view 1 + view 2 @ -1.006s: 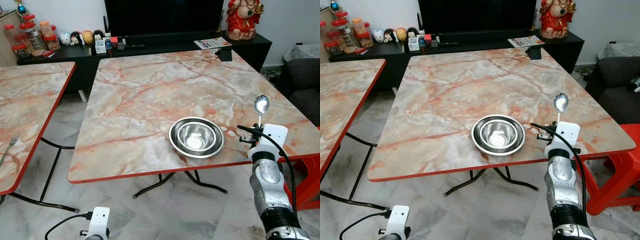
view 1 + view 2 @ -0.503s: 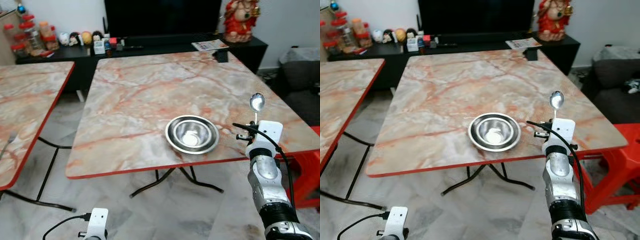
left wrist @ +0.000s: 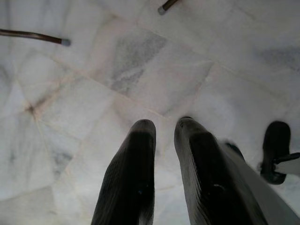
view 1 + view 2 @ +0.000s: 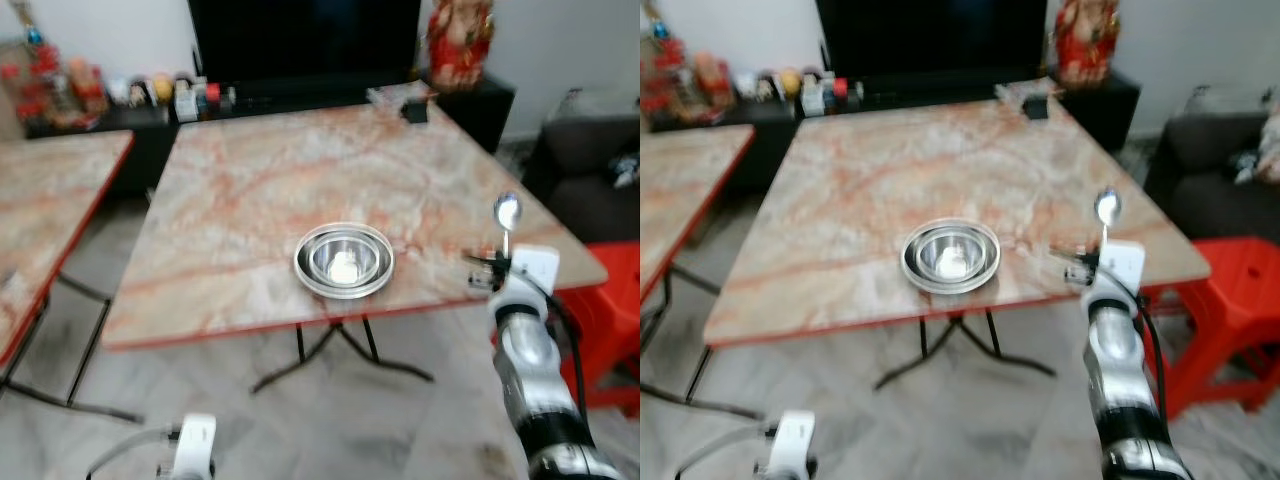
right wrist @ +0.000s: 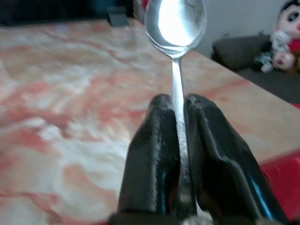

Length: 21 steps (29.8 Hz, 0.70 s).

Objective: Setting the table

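Two nested steel bowls [image 4: 343, 261] sit near the front edge of the marble surface [image 4: 250, 180]. Right pincer [image 5: 180, 110] is clamped on the handle of a spoon [image 5: 176, 23], held upright with its bowl uppermost, just beside the surface's front right corner. Left pincer [image 3: 164, 129] hangs low over the tiled floor [image 3: 140, 61], fingers narrowly parted, holding nothing. Head views are blurred; the shelf items [image 4: 190, 95] beyond appear to be small ornaments.

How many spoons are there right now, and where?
1. The spoon is held upright in the right gripper, bowl end up, over the marble table near its edge, right of the steel bowls.
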Tool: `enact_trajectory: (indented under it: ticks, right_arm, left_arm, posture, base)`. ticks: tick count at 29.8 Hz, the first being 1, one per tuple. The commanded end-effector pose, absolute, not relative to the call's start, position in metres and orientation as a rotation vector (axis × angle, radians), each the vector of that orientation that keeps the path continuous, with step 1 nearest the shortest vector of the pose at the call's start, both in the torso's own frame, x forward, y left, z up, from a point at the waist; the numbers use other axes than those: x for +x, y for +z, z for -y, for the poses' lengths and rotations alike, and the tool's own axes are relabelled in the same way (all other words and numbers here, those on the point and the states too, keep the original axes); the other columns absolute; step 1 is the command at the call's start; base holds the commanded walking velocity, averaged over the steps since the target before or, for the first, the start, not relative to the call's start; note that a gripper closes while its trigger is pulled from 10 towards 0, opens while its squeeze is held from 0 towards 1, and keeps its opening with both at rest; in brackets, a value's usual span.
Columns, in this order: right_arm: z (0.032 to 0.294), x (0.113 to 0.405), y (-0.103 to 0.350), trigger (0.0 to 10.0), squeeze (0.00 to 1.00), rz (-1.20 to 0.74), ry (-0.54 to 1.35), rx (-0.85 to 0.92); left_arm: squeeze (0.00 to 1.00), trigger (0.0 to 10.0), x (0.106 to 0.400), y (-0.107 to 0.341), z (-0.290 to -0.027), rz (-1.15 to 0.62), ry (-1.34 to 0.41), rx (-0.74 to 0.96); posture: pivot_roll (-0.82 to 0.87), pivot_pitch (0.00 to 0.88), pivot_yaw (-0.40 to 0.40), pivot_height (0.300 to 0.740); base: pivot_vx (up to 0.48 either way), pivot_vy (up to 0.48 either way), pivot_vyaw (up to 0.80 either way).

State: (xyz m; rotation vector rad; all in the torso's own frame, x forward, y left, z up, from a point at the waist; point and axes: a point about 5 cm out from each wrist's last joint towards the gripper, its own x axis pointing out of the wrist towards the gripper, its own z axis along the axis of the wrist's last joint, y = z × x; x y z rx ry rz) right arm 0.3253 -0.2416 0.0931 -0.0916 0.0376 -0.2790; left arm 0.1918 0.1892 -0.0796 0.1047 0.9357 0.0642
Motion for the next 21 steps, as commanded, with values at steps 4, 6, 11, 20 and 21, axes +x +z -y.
enact_trajectory:
  ticks: [4, 6, 11, 20, 21]
  right_arm:
    - [0.2344, 0.3281, 0.0948, 10.0, 0.00, -0.029, -0.258, -0.085]
    - [0.2314, 0.3284, 0.0948, 10.0, 0.00, -0.027, -0.248, -0.078]
    - [0.2310, 0.3284, 0.0939, 10.0, 0.00, -0.035, -0.237, -0.088]
    - [0.2283, 0.3297, 0.0957, 10.0, 0.00, -0.021, -0.224, -0.073]
    - [0.2280, 0.3299, 0.0960, 10.0, 0.00, -0.020, -0.222, -0.075]
  left_arm:
    - [0.00, 10.0, 0.1915, -0.0790, -0.1951, -0.932, 0.085, 0.107]
    - [0.00, 10.0, 0.1918, -0.0786, -0.1967, -0.932, 0.097, 0.112]
    - [0.00, 10.0, 0.1914, -0.0786, -0.1975, -0.933, 0.102, 0.112]
    - [0.00, 10.0, 0.1909, -0.0790, -0.1972, -0.934, 0.102, 0.111]
    - [0.00, 10.0, 0.1908, -0.0790, -0.1971, -0.933, 0.102, 0.111]
  posture:
    - [-0.13, 0.000, 0.019, 0.740]
    - [-0.13, 0.000, 0.018, 0.740]
    - [-0.12, 0.000, 0.016, 0.740]
    - [-0.12, 0.000, 0.013, 0.740]
    - [-0.12, 0.000, 0.011, 0.740]
  base:
    - [0.000, 0.000, 0.00]
    - [0.131, 0.000, 0.00]
    - [0.302, 0.000, 0.00]
    - [0.313, 0.000, 0.34]
    - [0.315, 0.000, 0.00]
